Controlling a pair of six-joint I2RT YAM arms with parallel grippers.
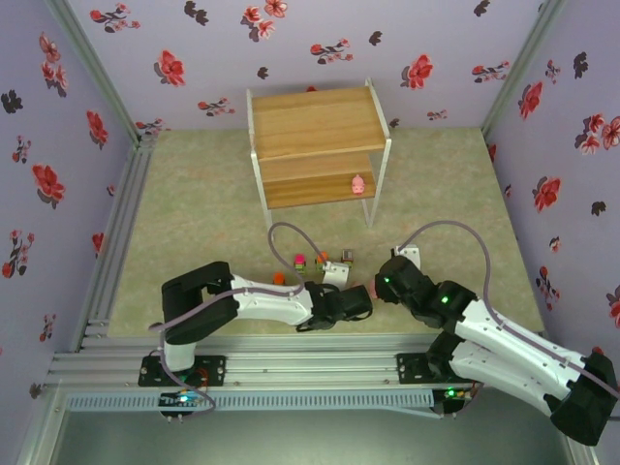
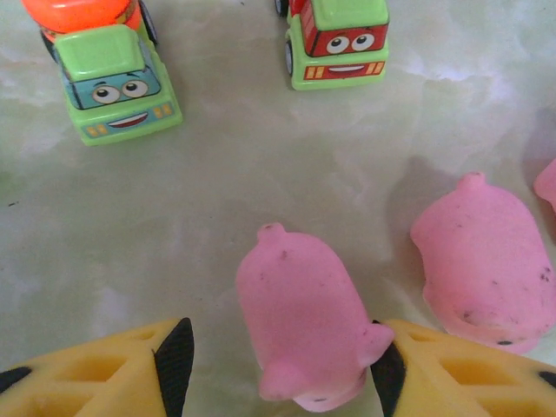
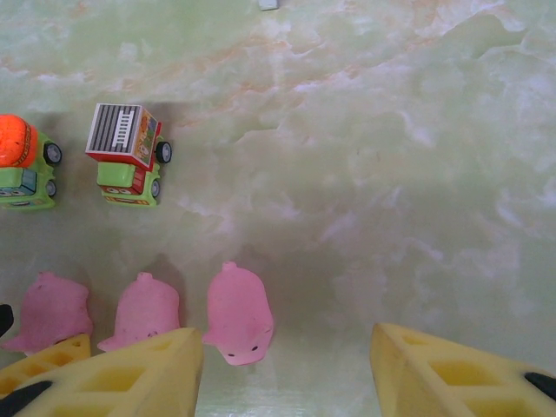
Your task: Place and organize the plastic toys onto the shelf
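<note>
- So, top view: shelf (image 1: 320, 126) upper middle, pink pig (image 1: 358, 183) on its lower board, toy trucks (image 1: 323, 258) on mat (image 1: 194, 213).
- Left wrist: left gripper (image 2: 282, 360) jaws apart astride second pig (image 2: 304, 321), bottom centre; frame-right pad (image 2: 387, 378) touching it.
- Right wrist: right gripper (image 3: 287, 347) spread over mat; three pigs (image 3: 146, 308) lower left.

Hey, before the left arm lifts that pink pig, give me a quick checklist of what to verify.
1. The pink pig sits between the fingers of the left gripper: ok.
2. Both pads on it: not ok; one touches, and there is a gap at the other.
3. The neighbouring pig clear of the fingers: cannot tell; it lies very close.
4. The right gripper open and empty: ok.
5. Room on the shelf: ok; the top board is bare, with one shelved pig on the lower board.
</note>
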